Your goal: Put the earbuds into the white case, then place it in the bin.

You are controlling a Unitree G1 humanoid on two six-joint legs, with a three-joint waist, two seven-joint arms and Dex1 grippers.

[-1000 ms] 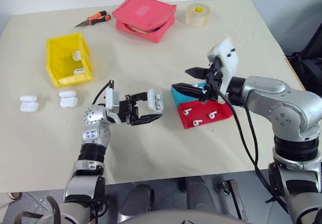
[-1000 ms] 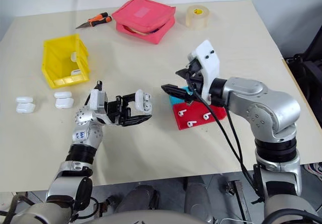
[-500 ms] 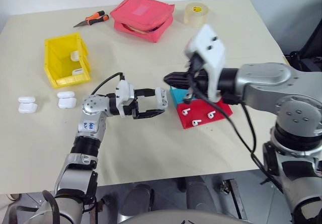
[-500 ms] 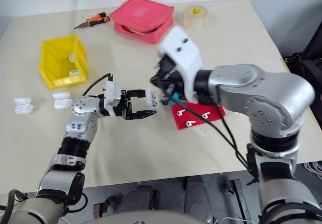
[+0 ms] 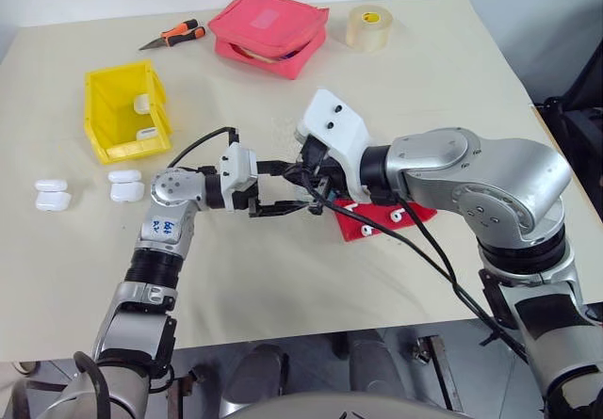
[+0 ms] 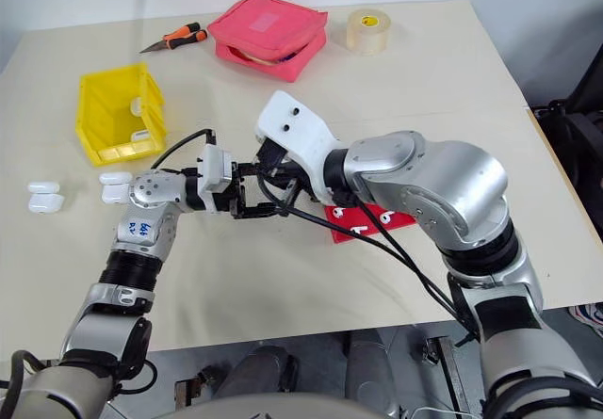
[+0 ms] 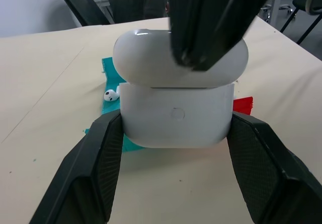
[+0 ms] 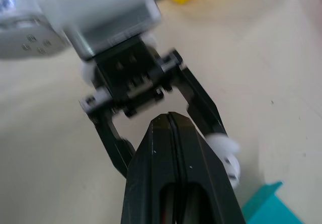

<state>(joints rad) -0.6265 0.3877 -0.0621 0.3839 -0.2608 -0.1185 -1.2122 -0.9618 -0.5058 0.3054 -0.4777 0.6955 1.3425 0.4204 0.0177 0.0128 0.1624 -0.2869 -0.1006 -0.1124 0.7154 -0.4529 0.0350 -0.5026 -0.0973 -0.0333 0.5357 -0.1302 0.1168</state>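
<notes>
My left gripper (image 7: 173, 133) is shut on the white case (image 7: 176, 98), one finger on each side, holding it above the table. The lid stands open on the case. My right gripper (image 7: 201, 32) is shut, and its joined tips (image 8: 168, 121) are at the back of the open lid. In the head views both grippers meet at mid-table (image 5: 300, 185). Three earbuds (image 5: 398, 215) lie on the red tray (image 5: 415, 214), and another earbud (image 7: 111, 94) lies on the blue tray (image 7: 108, 70). The yellow bin (image 5: 127, 108) stands at the back left with white cases inside.
Two open white cases (image 5: 54, 193) (image 5: 125, 185) lie on the table in front of the bin. At the back are a red pouch (image 5: 268, 31), a tape roll (image 5: 369, 25) and an orange-handled tool (image 5: 174, 35).
My right gripper has shut and swung left from above the trays to the case. The case's lid, open before, is still open. My left gripper has turned a little with the case.
</notes>
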